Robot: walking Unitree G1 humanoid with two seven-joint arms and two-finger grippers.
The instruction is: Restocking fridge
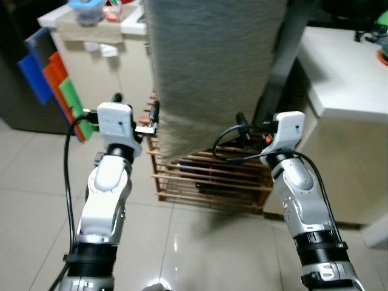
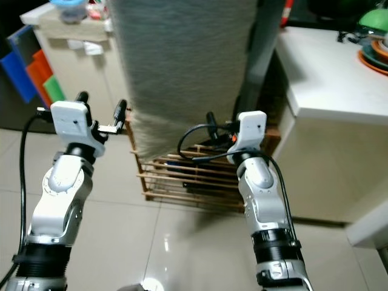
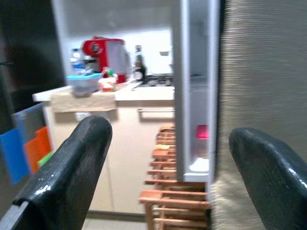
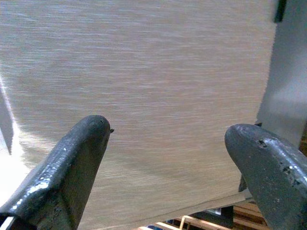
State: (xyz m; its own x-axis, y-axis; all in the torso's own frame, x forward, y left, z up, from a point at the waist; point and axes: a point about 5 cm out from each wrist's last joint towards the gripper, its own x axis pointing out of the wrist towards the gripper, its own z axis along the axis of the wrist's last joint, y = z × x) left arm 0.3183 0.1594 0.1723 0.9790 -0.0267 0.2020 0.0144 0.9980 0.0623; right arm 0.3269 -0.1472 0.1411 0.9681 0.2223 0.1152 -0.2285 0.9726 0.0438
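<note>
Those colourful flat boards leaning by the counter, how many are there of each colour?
Blue board: 1
Orange board: 1
Green board: 1
Total: 3 boards, leaning side by side against the cream counter, off to the robot's left.

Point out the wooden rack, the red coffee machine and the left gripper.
wooden rack [image 1: 206, 179], left eye view, on its front slats.
red coffee machine [image 3: 103, 50], left wrist view, on its red body.
left gripper [image 3: 168, 177], left wrist view, midway between its fingertips.
</note>
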